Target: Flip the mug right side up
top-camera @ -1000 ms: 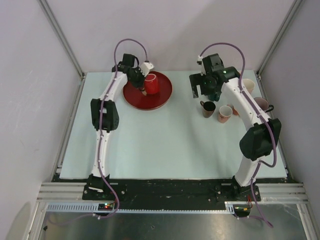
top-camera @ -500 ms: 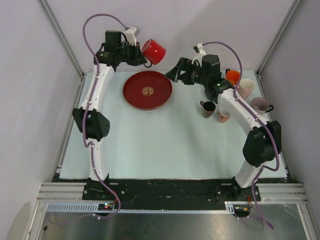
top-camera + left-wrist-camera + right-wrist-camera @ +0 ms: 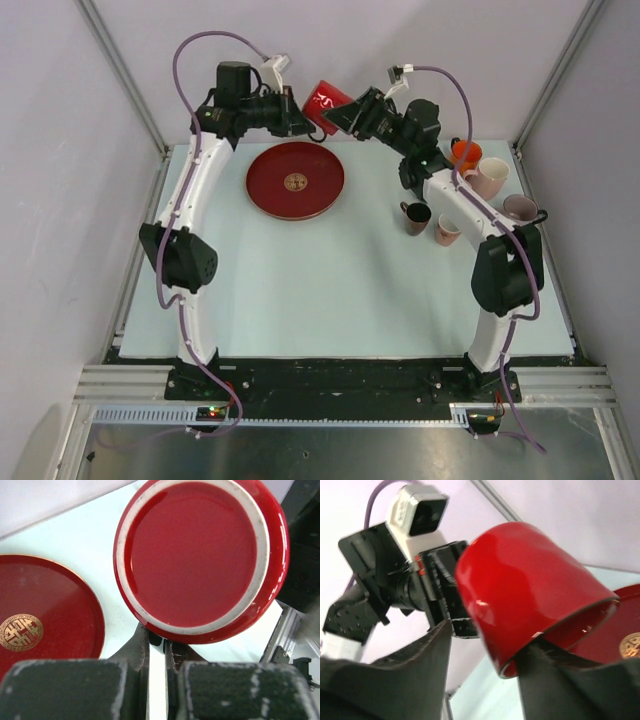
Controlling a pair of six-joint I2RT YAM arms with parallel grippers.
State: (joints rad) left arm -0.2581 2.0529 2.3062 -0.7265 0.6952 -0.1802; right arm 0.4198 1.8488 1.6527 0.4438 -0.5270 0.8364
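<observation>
The red mug (image 3: 325, 102) hangs in the air above the table's back edge, tipped on its side. My left gripper (image 3: 296, 117) is shut on it from the left. In the left wrist view the mug's base (image 3: 195, 555) faces the camera and my left gripper (image 3: 157, 642) pinches just under it; the handle is hidden. My right gripper (image 3: 350, 112) stands open at the mug's mouth. In the right wrist view one finger (image 3: 540, 662) is inside the mug (image 3: 520, 580), the other finger (image 3: 427, 655) outside, apart from the wall.
A red plate (image 3: 270, 190) with a gold emblem lies on the table below the mug. Several other mugs stand at the right: a dark brown one (image 3: 416, 216), a pink one (image 3: 448, 229), an orange one (image 3: 464, 153), a cream one (image 3: 489, 176).
My left arm has lifted the red mug off the plate and up to the back. My right arm has swung left to the mug's mouth, and its jaws have narrowed.
</observation>
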